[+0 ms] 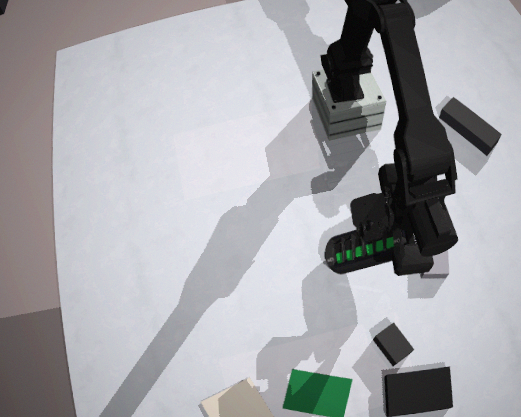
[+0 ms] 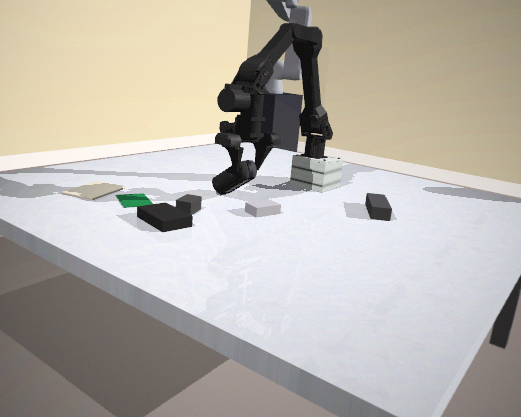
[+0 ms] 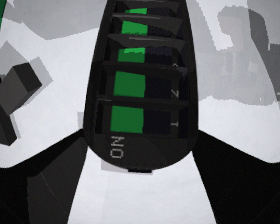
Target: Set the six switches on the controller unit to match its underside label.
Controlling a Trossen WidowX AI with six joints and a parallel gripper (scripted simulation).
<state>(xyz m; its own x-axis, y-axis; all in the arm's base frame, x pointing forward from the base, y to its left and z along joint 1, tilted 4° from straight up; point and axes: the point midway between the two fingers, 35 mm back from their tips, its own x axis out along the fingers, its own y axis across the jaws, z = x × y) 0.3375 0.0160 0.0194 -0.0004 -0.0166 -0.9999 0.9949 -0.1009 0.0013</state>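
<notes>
The dark grey controller unit (image 1: 360, 251) (image 2: 227, 180) (image 3: 150, 145) is off the bench, its switch side up and one end tilted down in the exterior view. My gripper (image 1: 389, 241) (image 2: 246, 166) (image 3: 140, 135) is shut on the unit, one finger at each long side near the end marked ON. The green halves of the rockers show toward the ON side in the wrist view, the dark halves toward the numbers. The far rockers overlap, and I cannot tell each setting. The underside label is hidden.
Below lie a pale grey block (image 2: 263, 208), a small dark block (image 1: 393, 343) (image 2: 188, 203), a larger black block (image 1: 418, 391) (image 2: 164, 217), a green plate (image 1: 317, 392) (image 2: 134, 200) and a beige plate (image 2: 93, 191). A long dark block (image 1: 470, 126) (image 2: 378, 206) lies near the arm's pale base (image 2: 316, 173).
</notes>
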